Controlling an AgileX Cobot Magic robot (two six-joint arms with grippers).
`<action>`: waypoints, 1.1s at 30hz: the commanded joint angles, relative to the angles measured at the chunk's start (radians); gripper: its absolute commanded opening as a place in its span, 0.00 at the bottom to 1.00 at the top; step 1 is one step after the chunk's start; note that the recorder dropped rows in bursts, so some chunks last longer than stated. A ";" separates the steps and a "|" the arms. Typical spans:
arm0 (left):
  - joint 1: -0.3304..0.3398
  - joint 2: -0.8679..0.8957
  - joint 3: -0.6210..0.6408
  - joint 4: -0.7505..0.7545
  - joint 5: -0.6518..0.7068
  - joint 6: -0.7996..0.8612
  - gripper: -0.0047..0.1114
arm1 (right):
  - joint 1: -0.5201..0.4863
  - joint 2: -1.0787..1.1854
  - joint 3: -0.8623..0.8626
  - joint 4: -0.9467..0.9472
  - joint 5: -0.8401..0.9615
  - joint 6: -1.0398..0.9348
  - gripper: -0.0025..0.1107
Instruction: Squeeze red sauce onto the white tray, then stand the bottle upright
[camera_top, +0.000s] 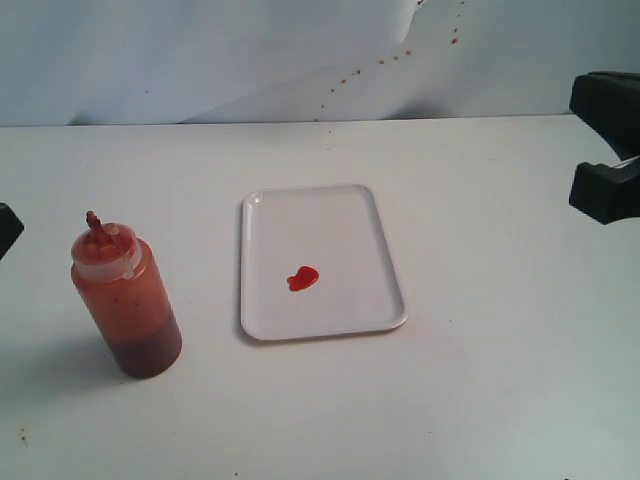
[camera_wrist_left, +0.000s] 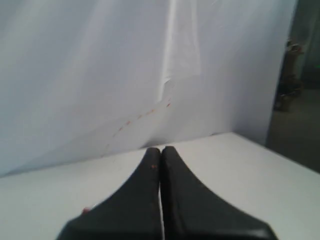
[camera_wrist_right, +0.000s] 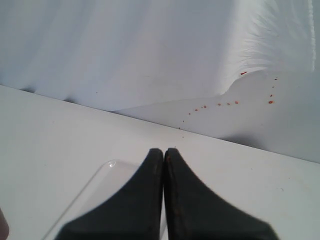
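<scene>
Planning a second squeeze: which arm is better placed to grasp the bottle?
Left. The bottle stands upright left of the white tray, near the left arm; the right arm sits beyond the tray.

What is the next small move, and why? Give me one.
Probably none beyond parking the arms: the red sauce sits as a blob on the white tray, the bottle stands upright on the table beside the tray, apart from it, and the left gripper and right gripper are both shut, holding nothing. The task looks finished.
</scene>
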 joint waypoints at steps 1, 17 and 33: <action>-0.004 -0.006 0.004 0.066 -0.226 -0.036 0.04 | -0.002 -0.003 0.005 0.005 0.005 0.000 0.02; -0.004 -0.006 0.004 0.070 -0.242 0.066 0.04 | -0.002 -0.003 0.005 0.005 0.005 0.000 0.02; -0.019 -0.239 0.004 0.103 0.243 -0.004 0.04 | -0.002 -0.003 0.005 0.005 0.005 0.000 0.02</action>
